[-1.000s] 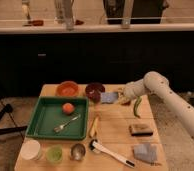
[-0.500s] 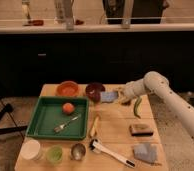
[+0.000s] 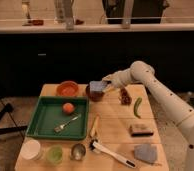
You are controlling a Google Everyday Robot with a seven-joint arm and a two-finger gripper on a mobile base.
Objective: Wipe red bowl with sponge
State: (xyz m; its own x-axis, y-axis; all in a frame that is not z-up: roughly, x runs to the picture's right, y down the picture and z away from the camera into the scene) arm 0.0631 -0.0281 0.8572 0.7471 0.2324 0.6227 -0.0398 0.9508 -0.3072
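red bowl (image 3: 67, 89) is set at the table's rear, untouched | sponge (image 3: 96, 87) is pinched in the jaws of the gripper (image 3: 103, 86), held over the neighbouring maroon bowl (image 3: 92, 96) | risk: the wrong bowl could be wiped if the sponge is lowered here; the light red bowl could be shoved by sideways pressure.
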